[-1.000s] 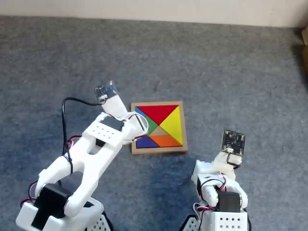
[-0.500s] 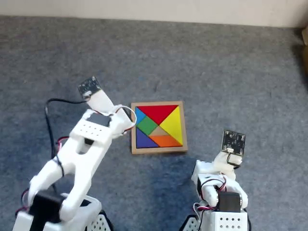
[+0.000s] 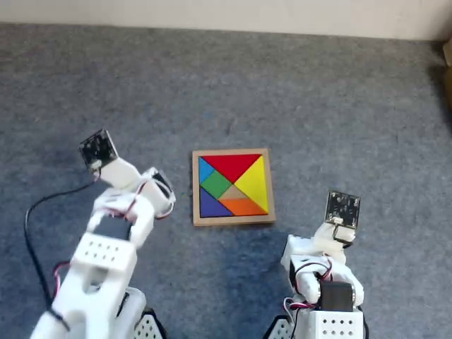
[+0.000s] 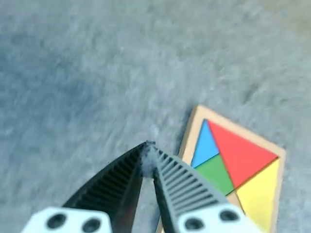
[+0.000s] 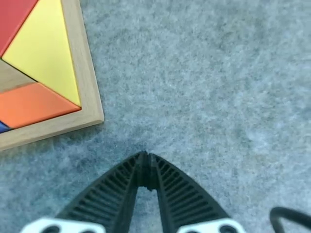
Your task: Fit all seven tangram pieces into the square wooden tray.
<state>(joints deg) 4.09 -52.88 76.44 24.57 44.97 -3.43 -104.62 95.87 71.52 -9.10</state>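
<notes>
A: So, L gripper (image 4: 147, 145)?
B: Fingers pressed together, empty, over carpet (image 3: 106, 85) near tray's (image 3: 232, 222) left edge.
A: Tray?
B: Mid-carpet, btwn arms. Coloured pieces (image 3: 233, 166) lie flat inside; tan bit (image 3: 229, 191) at centre is prob. a piece too.
A: R gripper (image 5: 144, 158)?
B: Tips touching, nothing held, near tray's corner.

The square wooden tray (image 3: 232, 221) lies flat on grey carpet (image 3: 318, 106). Flush inside sit a red triangle (image 3: 232, 165), yellow triangle (image 3: 253, 185), light blue triangle (image 3: 205, 171), green square (image 3: 216, 185), dark blue triangle (image 3: 207, 205) and orange piece (image 3: 244, 206). The tan centre patch (image 3: 232, 192) is possibly the seventh.
</notes>
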